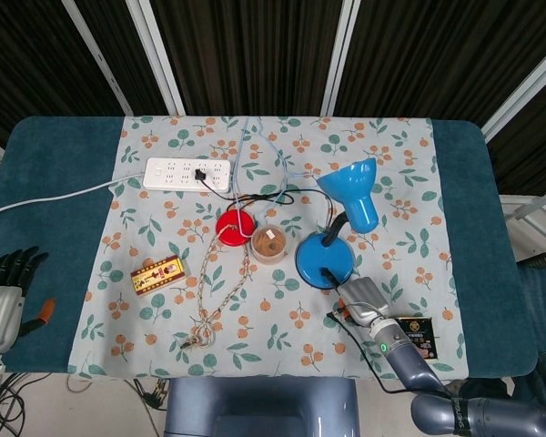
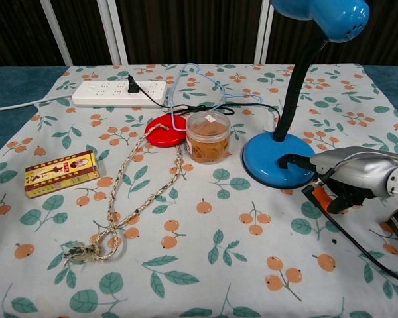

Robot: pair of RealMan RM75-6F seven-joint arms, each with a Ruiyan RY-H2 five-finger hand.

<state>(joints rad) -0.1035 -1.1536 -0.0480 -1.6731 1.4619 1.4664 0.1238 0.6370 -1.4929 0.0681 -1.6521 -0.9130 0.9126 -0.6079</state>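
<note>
A blue desk lamp stands right of centre, its round base (image 1: pixel 320 258) (image 2: pixel 273 161) on the floral cloth and its head (image 1: pixel 355 189) (image 2: pixel 326 13) raised. My right hand (image 1: pixel 361 300) (image 2: pixel 350 173) lies just in front of the base, fingers curled under, one dark fingertip (image 2: pixel 293 159) touching the base's top. Nothing shows inside that hand. A black cable (image 2: pixel 358 246) runs from under it toward me. My left hand (image 1: pixel 5 289) hangs off the table's front left corner, its fingers extended and holding nothing; it does not appear in the chest view.
A jar of rubber bands (image 1: pixel 268 244) (image 2: pixel 207 137) and a red disc (image 1: pixel 232 224) (image 2: pixel 164 130) sit left of the lamp. A white power strip (image 1: pixel 187 173) (image 2: pixel 119 93) lies at the back left, with a small box (image 1: pixel 156 275) (image 2: pixel 60 173) and a knotted rope (image 1: pixel 214 293) (image 2: pixel 128 193) in front, and a dark packet (image 1: pixel 417 335) lies at the front right.
</note>
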